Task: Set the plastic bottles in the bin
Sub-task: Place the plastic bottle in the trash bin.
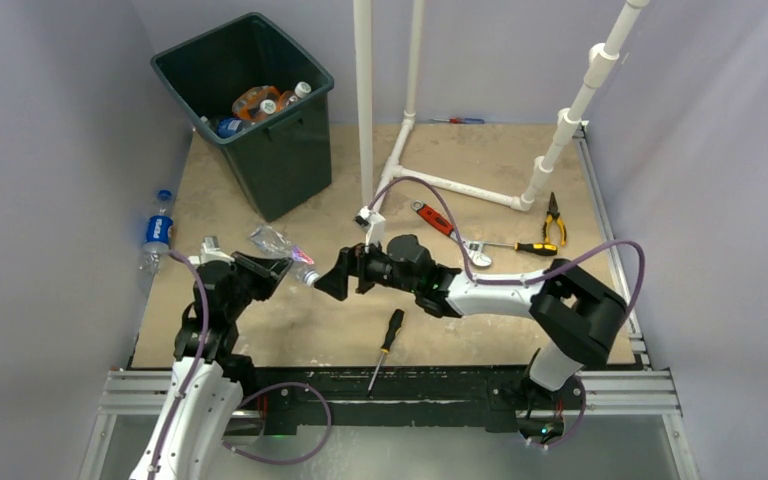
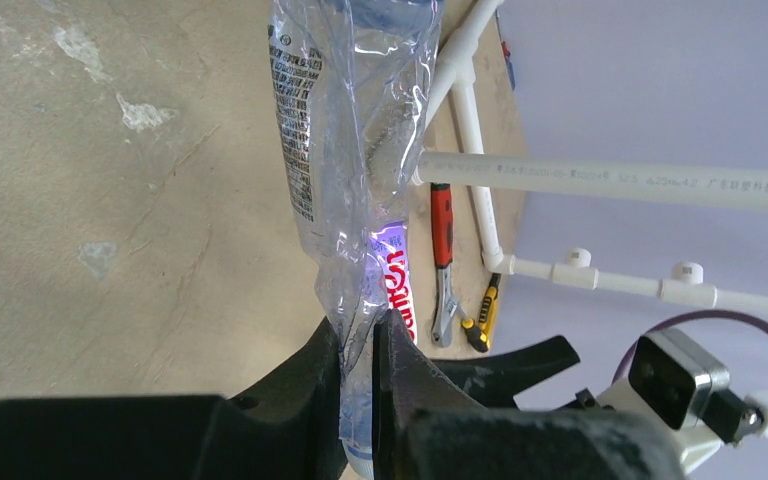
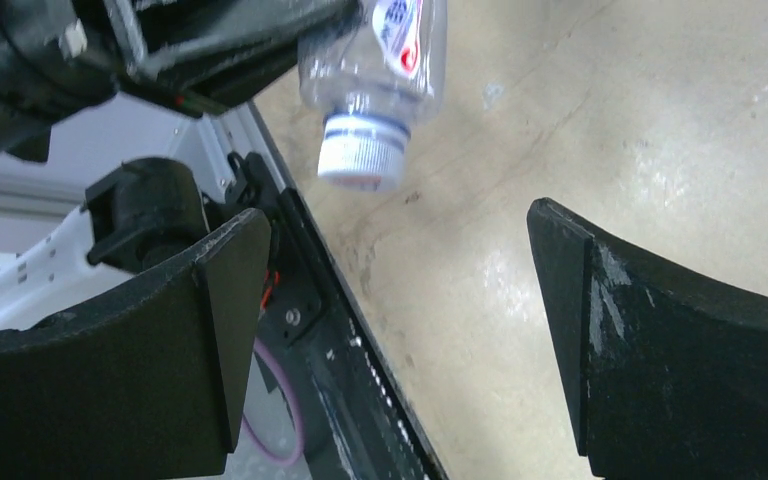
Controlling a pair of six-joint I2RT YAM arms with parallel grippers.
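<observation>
Left pincer (image 2: 358,350), matte black and wedge-fingered, is clamping a crumpled clear plastic bottle (image 2: 345,140) at mid-frame in the top view. Right pincer (image 3: 397,225) is facing its ribbed white cap (image 3: 362,160), fingers standing wide apart and arm stretching low over the sandy tabletop (image 1: 500,160). At upper left, the tapered dark bin (image 1: 280,165) is holding other bottles (image 1: 260,103).

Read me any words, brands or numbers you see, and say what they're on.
Only one word reads clearly.
Crushed bottle: fine print and red lettering, blurred.
White pipe: grey printed line, too small.
Blue-labelled bottle: PEPSI.
</observation>
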